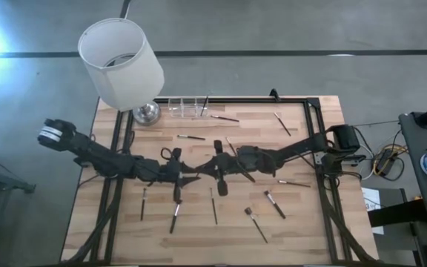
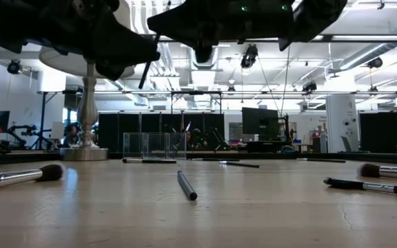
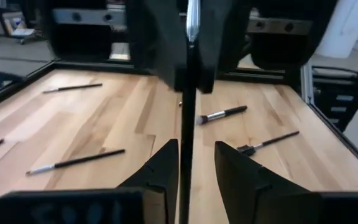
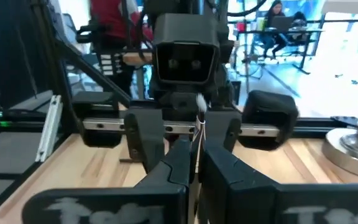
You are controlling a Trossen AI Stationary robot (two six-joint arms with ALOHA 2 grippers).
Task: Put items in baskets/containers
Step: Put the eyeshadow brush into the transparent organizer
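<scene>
High view: the two arms meet over the middle of the table [image 1: 325,237], with the left gripper [image 1: 186,176] and right gripper [image 1: 212,172] nose to nose. About nine loose brushes [image 1: 274,204] lie scattered around them, mostly on the near half. The clear holder [image 1: 186,106] stands at the far edge, just right of the lamp [image 1: 121,63]. One brush [image 1: 205,102] appears to stand in its right-hand compartment, and the other compartments look empty.

Low view: the holder [image 2: 156,145] is far back beside the lamp base [image 2: 85,153]. A dark brush [image 2: 187,185] lies in mid-table, and both grippers hang well above the wood.

Left wrist view: the held brush [image 3: 188,124] runs between this arm's fingers [image 3: 241,171], which stand apart and do not pinch it. The right gripper [image 3: 191,68] opposite is clamped on its upper part.

Right wrist view: the right gripper [image 4: 196,149] is closed on the thin brush [image 4: 199,121], and the left gripper [image 4: 188,140] faces it with its jaws spread.

I judge these brushes to be very light and stiff, with smooth, slim handles that can pivot or slip in a pinch. The soft bristles are better left alone. The best hold is mid-handle or just behind the ferrule, so the brush can drop handle-first into a narrow compartment.
</scene>
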